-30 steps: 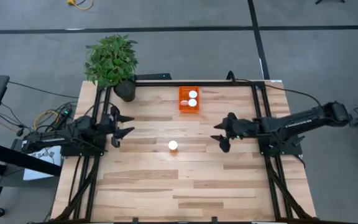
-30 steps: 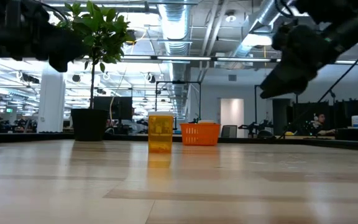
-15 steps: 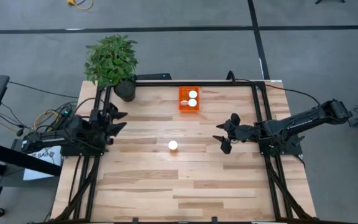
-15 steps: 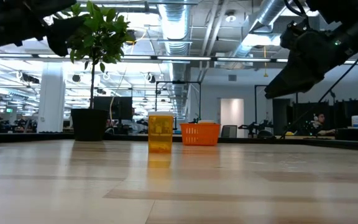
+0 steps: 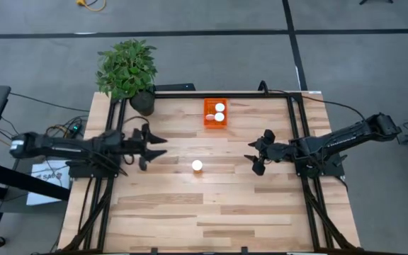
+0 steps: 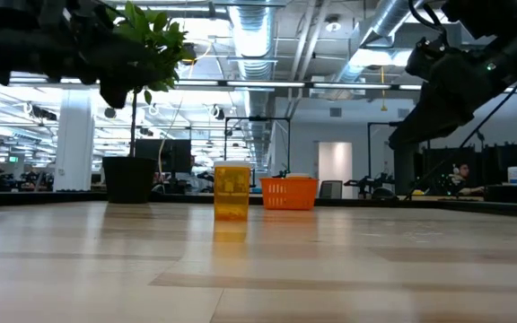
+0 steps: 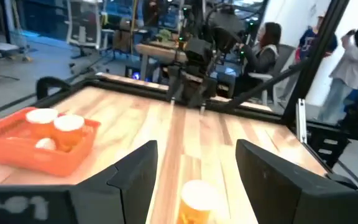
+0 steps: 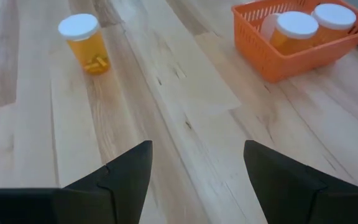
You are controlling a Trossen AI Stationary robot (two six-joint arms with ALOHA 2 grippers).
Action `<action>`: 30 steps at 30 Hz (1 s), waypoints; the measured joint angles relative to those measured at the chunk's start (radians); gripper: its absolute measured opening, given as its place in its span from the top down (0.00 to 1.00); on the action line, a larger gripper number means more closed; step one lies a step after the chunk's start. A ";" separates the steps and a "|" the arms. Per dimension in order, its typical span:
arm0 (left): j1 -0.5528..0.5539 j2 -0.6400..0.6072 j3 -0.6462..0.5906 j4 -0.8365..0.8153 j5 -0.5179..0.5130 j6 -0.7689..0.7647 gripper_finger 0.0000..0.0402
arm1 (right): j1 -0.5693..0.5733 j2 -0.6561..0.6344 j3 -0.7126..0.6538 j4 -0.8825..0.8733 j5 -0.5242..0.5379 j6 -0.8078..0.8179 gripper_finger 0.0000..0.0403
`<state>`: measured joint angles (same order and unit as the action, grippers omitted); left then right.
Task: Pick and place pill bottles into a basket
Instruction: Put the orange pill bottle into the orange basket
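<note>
From my remote station, I see one pill bottle (image 5: 197,165) standing upright alone near the middle of the wooden table (image 5: 204,212), white cap up, amber body showing pills in the right wrist view (image 8: 84,43). The orange basket (image 5: 215,122) sits at the bottle's 12 o'clock, toward the far edge of the table, well apart from it. Three more bottles are inside the basket: two upright with white caps (image 5: 220,108) and one that looks to be lying on its side (image 5: 210,117); the left wrist view shows the same three (image 7: 55,127).

My left gripper (image 5: 159,146) hangs above the table at the lone bottle's 9 to 10 o'clock, near it but not touching. Its fingers (image 7: 135,174) are spread wide, released, with nothing between them; in the left wrist view the lone bottle (image 7: 197,200) stands in the gap between them, farther ahead.

My right gripper (image 5: 251,159) hovers at the bottle's 3 o'clock, farther off, also above the wood. Its fingers (image 8: 124,171) are likewise parted wide and hold nothing; bare tabletop shows between them.

A potted plant (image 5: 127,69) stands at the far left corner, at the basket's 9 o'clock. In the low view the bottle (image 6: 232,190) stands just left of the basket (image 6: 288,193), with both arms raised clear of the table.
</note>
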<state>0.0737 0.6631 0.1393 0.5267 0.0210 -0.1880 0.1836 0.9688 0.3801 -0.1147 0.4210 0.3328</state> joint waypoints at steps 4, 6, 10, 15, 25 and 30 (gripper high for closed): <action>-0.039 0.160 0.003 0.095 -0.021 -0.002 0.48 | 0.000 0.000 0.000 -0.001 -0.001 0.000 0.38; -0.066 0.232 0.003 0.140 -0.056 -0.007 0.48 | 0.000 0.000 0.000 -0.001 -0.001 0.000 0.38; -0.126 0.376 0.003 0.238 -0.143 0.000 0.48 | 0.000 0.000 0.000 -0.001 -0.003 0.000 0.38; -0.174 0.529 0.004 0.357 -0.223 0.060 0.48 | 0.000 0.000 0.000 -0.001 -0.003 0.000 0.38; -0.182 0.866 0.032 0.605 -0.246 0.065 0.48 | 0.000 0.000 0.000 -0.001 -0.004 0.000 0.38; -0.182 1.016 0.092 0.570 -0.212 0.092 0.48 | 0.000 0.000 0.000 0.000 -0.004 0.000 0.38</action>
<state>-0.1081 1.6791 0.2317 1.0967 -0.1913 -0.0957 0.1841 0.9691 0.3801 -0.1144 0.4171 0.3332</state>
